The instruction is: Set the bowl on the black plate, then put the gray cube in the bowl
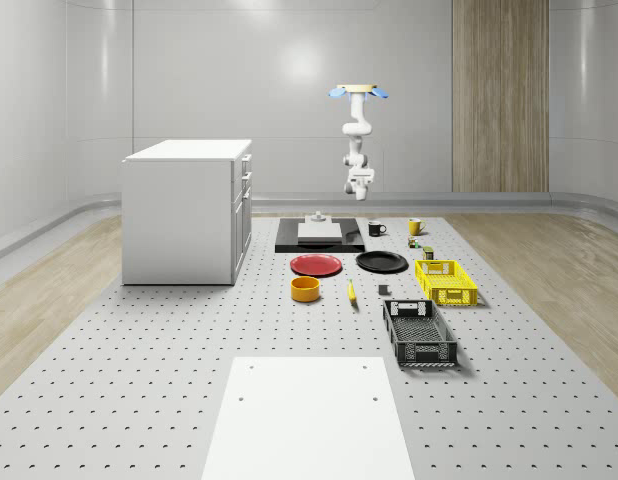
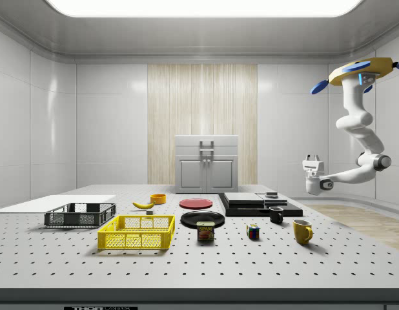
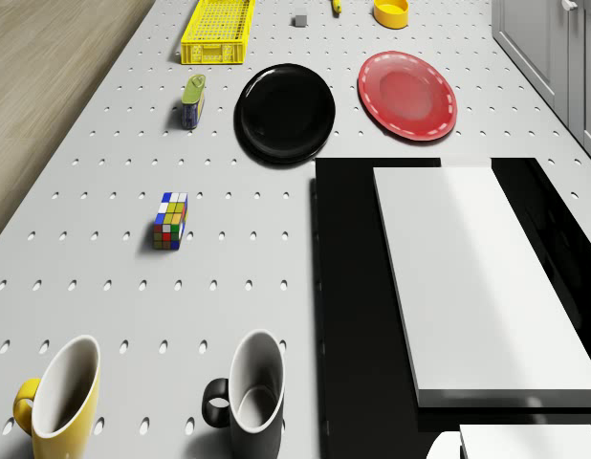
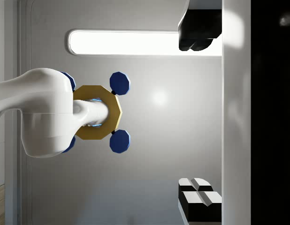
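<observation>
Hovering with the drone (image 1: 357,92) high beyond the black plate (image 1: 381,262), with the gripper (image 1: 358,186) well above it, spread wide and holding nothing, probably because no grasp is begun yet. Found nearer than the plate: the bowl (image 1: 306,289), apart from it, and the gray cube (image 1: 383,291), just in front of it, so to judge, needing to go down to the bowl first

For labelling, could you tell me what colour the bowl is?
The bowl is orange-yellow, clearest in the whole-scene view.
</observation>
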`<state>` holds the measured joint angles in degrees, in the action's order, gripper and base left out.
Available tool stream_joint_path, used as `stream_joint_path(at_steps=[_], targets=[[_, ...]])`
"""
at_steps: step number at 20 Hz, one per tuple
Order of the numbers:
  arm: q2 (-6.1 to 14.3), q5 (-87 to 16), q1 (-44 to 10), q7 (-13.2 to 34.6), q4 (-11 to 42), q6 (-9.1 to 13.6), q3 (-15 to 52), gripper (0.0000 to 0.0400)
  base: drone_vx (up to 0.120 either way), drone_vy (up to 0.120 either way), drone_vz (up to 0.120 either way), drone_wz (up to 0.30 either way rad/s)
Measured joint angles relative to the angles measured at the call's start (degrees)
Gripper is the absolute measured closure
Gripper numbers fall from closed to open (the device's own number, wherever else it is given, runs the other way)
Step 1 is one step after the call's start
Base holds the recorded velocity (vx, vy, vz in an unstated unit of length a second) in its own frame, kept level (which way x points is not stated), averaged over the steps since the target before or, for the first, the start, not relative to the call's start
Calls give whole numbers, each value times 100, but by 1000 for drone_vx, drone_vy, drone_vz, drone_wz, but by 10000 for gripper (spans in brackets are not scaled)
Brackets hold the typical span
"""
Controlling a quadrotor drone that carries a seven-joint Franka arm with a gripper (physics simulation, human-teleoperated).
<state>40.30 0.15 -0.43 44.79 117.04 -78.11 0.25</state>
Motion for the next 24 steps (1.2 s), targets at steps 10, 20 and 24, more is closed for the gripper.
stream_joint_path(at_steps=[10, 20, 24], targets=[[26, -5, -7, -2, 20, -38, 8, 0, 120, -120, 0, 0], [56, -43, -19, 2, 49, -80, 38, 0, 120, -120, 0, 0], [68, -90, -30, 7, 61, -98, 72, 0, 120, -120, 0, 0]])
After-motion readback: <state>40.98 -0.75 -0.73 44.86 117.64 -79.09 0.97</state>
